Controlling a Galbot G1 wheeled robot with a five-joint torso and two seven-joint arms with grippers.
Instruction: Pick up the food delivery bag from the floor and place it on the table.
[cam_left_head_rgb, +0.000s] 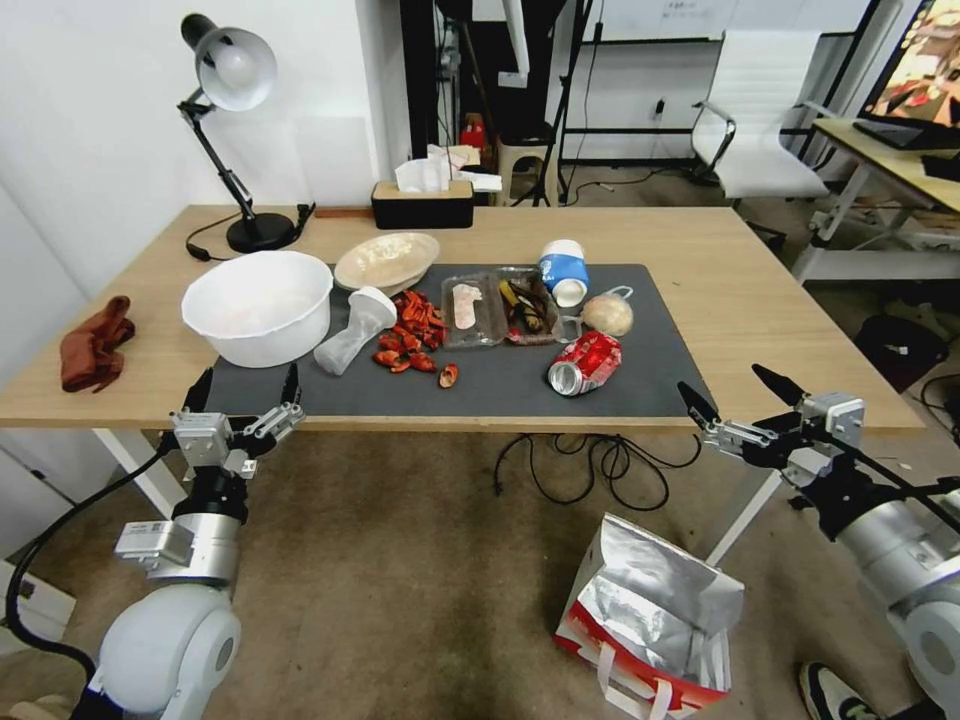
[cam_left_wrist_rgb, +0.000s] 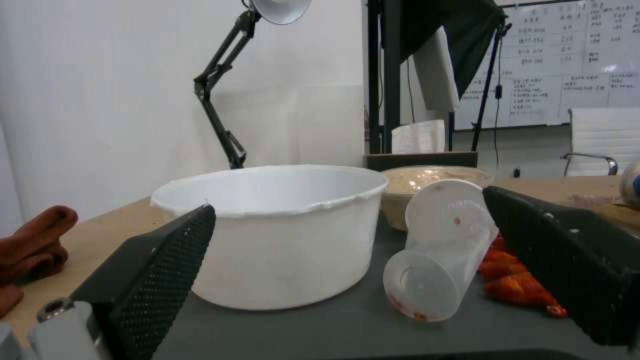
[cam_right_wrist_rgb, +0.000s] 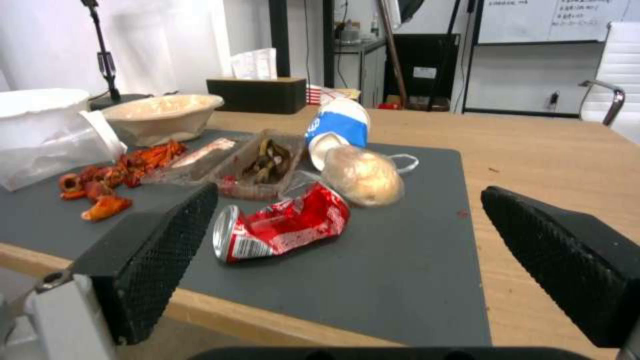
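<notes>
Foil-lined bag (cam_left_head_rgb: 650, 625) below right gripper (cam_left_head_rgb: 740, 395)

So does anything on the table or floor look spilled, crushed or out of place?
Yes. On the table's grey mat, a crushed red can lies on its side, red food scraps are scattered loose, and a clear cup is tipped over. The food delivery bag sits open on the floor.

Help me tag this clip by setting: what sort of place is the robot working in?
Probably an office or lab workspace: a whiteboard with writing, a white office chair, and a second desk with a monitor stand behind the table littered with meal leftovers.
</notes>
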